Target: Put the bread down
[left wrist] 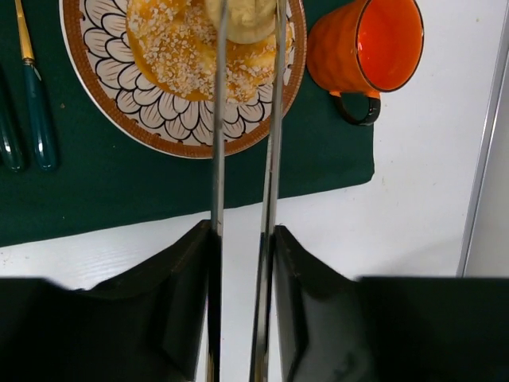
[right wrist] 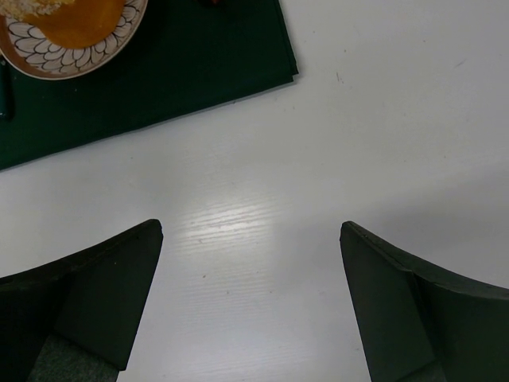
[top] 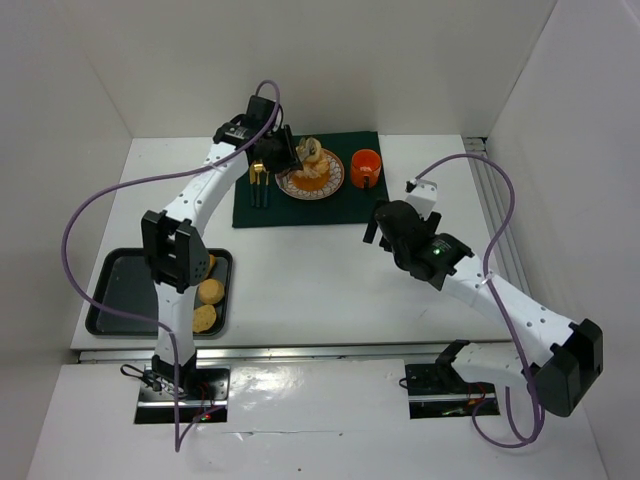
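Note:
My left gripper (top: 272, 150) (left wrist: 242, 235) is shut on a pair of metal tongs (left wrist: 272, 143). The tong tips pinch a pale bread roll (left wrist: 248, 20) (top: 313, 152) just over the patterned plate (left wrist: 159, 131) (top: 333, 184). A sesame-topped bun (left wrist: 179, 56) lies on that plate, under the roll. Whether the roll touches the bun I cannot tell. My right gripper (top: 385, 225) (right wrist: 250, 239) is open and empty above bare white table, to the right of the green mat (right wrist: 159, 79).
An orange mug (top: 365, 167) (left wrist: 366, 48) stands on the mat right of the plate. Dark-handled cutlery (left wrist: 36, 119) lies left of it. A black tray (top: 120, 290) at the front left holds three rolls (top: 208, 292).

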